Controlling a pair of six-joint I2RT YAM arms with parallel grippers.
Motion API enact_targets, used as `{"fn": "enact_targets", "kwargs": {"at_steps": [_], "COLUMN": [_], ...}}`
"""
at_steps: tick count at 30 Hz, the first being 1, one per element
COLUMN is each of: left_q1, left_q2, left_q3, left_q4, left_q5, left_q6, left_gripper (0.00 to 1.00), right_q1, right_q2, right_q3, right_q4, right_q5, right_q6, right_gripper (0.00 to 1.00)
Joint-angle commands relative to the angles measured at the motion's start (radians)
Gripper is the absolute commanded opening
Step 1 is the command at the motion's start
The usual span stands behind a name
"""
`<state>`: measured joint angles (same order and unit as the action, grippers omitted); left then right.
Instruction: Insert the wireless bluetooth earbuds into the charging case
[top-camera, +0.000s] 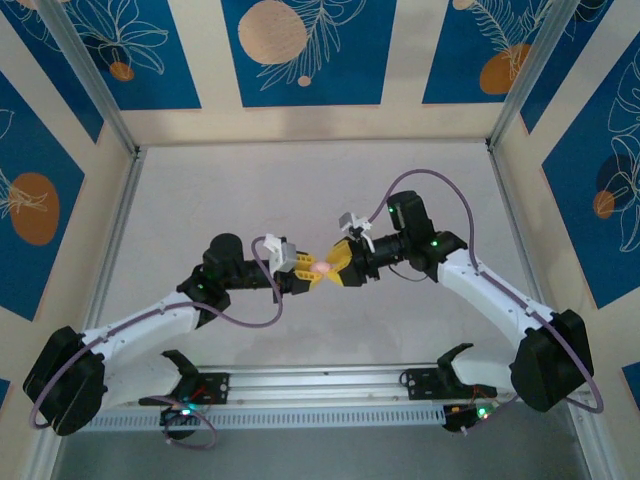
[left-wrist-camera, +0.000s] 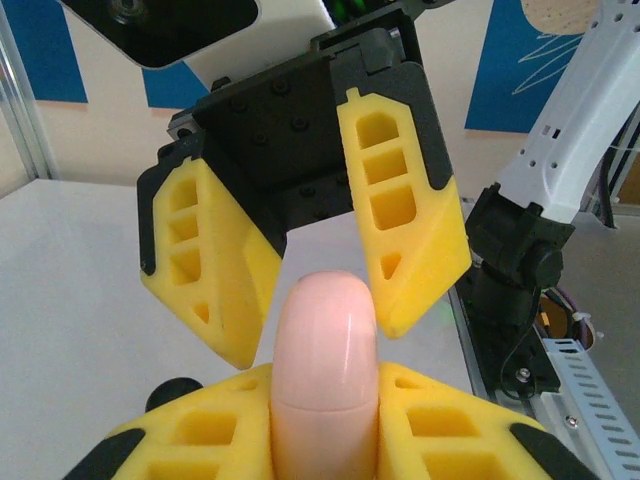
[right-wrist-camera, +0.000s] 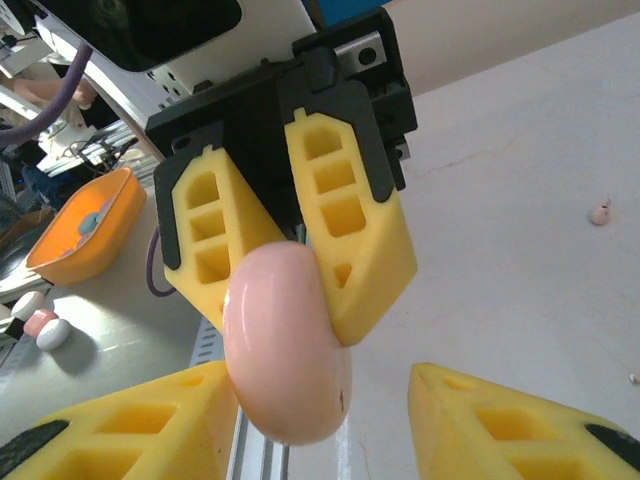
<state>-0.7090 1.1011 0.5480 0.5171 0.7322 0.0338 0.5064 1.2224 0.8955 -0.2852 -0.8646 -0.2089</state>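
Above the middle of the matte grey table (top-camera: 300, 190) the two arms meet tip to tip. The left pincer (top-camera: 312, 272) is clamped on the charging case (left-wrist-camera: 325, 370), a smooth, glossy, pale pink pebble, rounded like an egg, with a fine seam around it. The right pincer (top-camera: 333, 266) stands apart, its fingers (left-wrist-camera: 395, 200) flanking the case's rounded end; whether they touch it I cannot tell. All the fingers are chunky yellow wedges with hollow cells, backed in black. One pale pinkish-white earbud (right-wrist-camera: 600, 212), a tiny rounded nub, lies on the bare table, well apart from both pincers.
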Motion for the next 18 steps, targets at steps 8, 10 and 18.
{"fn": "enact_targets", "kwargs": {"at_steps": [8,10,18], "left_q1": [0.005,0.006,0.011], "left_q2": [-0.005,-0.009,-0.032], "left_q3": [-0.002,-0.002,-0.009], "left_q4": [0.049,0.036,-0.033], "left_q5": [0.028,0.019,0.008], "left_q6": [-0.015,-0.011,0.006], "left_gripper": [0.23,0.27,0.48], "right_q1": [0.029,0.026,0.014], "right_q2": [0.031,0.021,-0.036], "right_q3": [0.075,0.078,0.101], "right_q4": [-0.047,-0.066,-0.189], "right_q5": [-0.06,-0.052,-0.01], "right_q6": [-0.039,-0.054,-0.167], "right_gripper": [0.19,0.15,0.14]}}
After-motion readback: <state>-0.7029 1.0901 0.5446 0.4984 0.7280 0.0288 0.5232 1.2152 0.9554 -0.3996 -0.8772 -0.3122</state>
